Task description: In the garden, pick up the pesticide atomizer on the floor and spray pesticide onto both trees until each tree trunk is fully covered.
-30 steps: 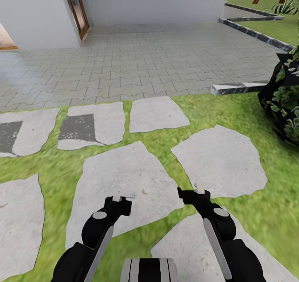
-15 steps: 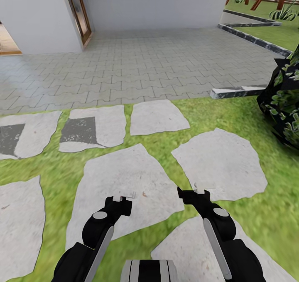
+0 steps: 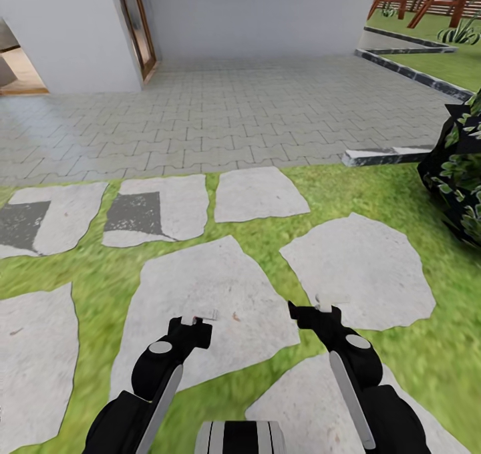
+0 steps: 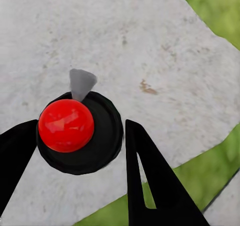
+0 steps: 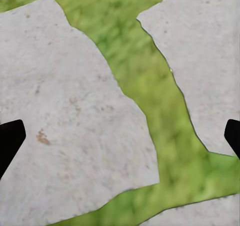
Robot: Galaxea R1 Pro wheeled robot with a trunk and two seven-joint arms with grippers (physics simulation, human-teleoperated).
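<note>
Pesticide atomizer, a black round body with a red knob and grey-white tip, sits between the left tool's dark fingers, gripped; no writing is legible. Right tool is spread wide, empty. Below lie pale stepping stones in green lawn; beyond, grey paving runs open to the white house wall. A dark leafy shrub crowds the right edge.

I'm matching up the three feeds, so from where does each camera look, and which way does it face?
Head view: high on the robot, facing forward and down over stepping stones, lawn and paving; both arms show.
Left wrist view: looks along the left end effector, shut on the black, red-topped pesticide atomizer, stone beneath.
Right wrist view: looks down past the open right end effector.
Both wrist views share stone and grass.
</note>
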